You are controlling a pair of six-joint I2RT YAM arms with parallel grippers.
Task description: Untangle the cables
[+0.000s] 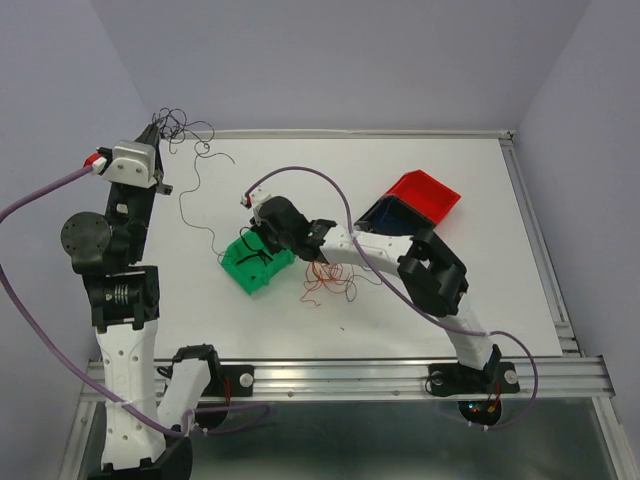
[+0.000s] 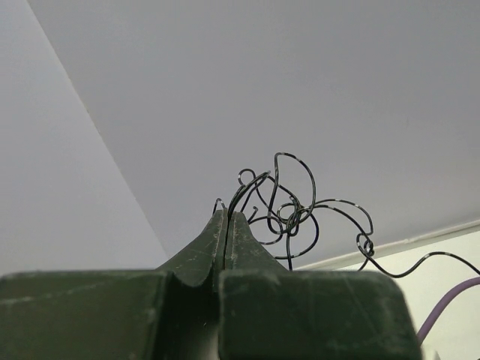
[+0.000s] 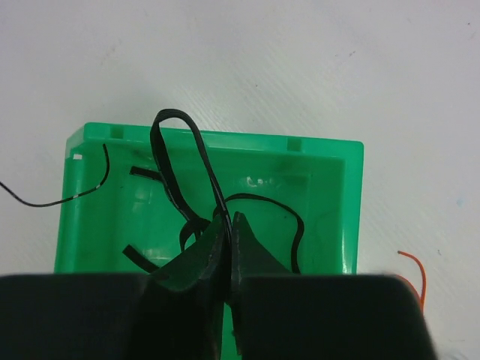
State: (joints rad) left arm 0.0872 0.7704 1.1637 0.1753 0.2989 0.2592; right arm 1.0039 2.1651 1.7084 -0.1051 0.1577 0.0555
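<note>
My left gripper [image 2: 227, 217] clamps the black tangle [image 2: 292, 202], far left; right gripper [image 3: 230, 221] pinches a black loop [image 3: 171, 112] in the green bin [image 3: 225, 140] — one strand, perhaps — a pull could drag the bin.

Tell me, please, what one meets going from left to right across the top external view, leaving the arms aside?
black cables → green bin → red cables → blue bin → red bin
</note>
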